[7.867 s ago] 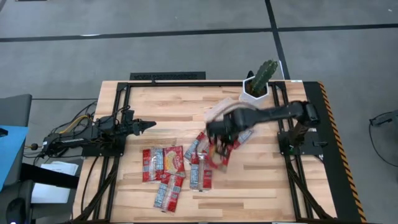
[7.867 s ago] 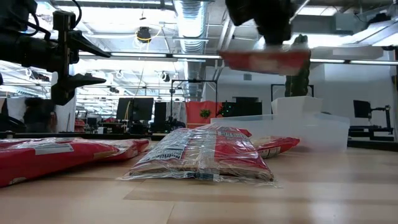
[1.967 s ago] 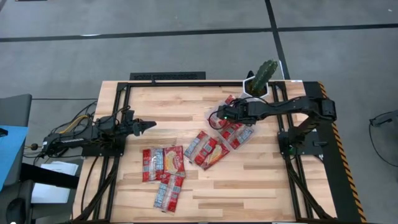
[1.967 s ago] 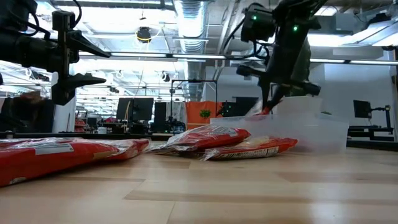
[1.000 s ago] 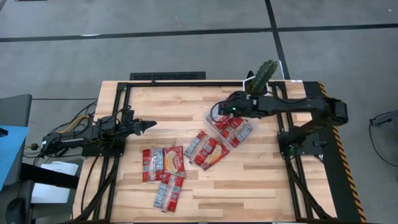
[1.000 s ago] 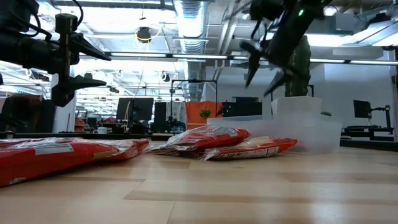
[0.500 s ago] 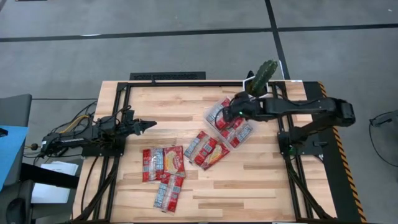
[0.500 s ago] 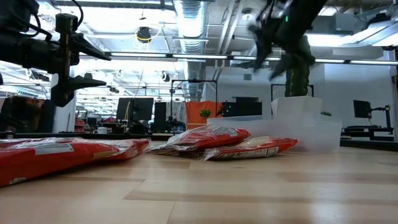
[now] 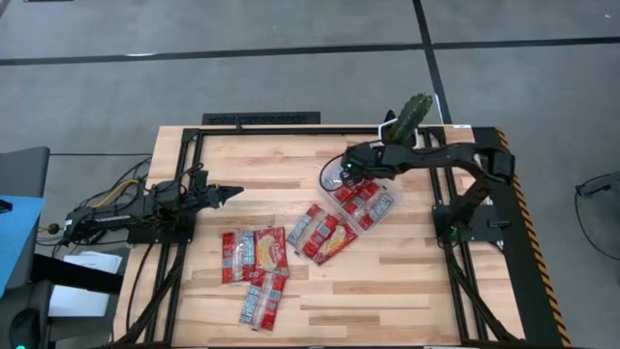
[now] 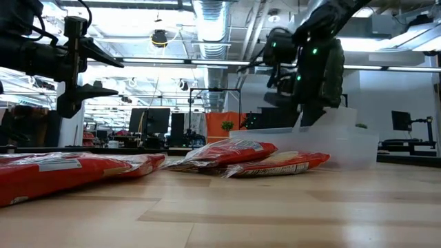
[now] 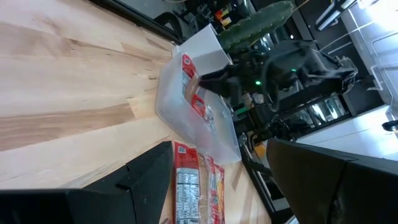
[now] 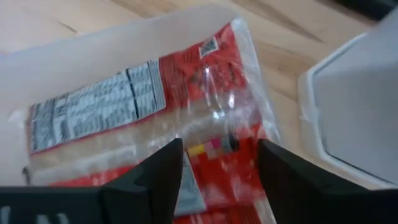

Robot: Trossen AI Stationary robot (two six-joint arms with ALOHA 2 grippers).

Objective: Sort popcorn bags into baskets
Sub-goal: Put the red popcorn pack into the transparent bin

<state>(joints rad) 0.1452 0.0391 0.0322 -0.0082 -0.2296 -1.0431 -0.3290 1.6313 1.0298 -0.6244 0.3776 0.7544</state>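
While the right gripper (image 9: 345,174) is hanging over the clear tray (image 9: 325,176) near the cactus pot (image 9: 397,142), its fingers spread over a bagged packet and pinching nothing, the sorting is looking, by my judgement, less than half done. About three popcorn bags (image 9: 365,200) are lying inside the single tray, two are overlapping just beside its corner (image 9: 321,233), and roughly three are sitting in a cluster (image 9: 255,255) well apart on the table (image 9: 417,281). The left gripper (image 9: 226,194) is waiting open at the table's left side.
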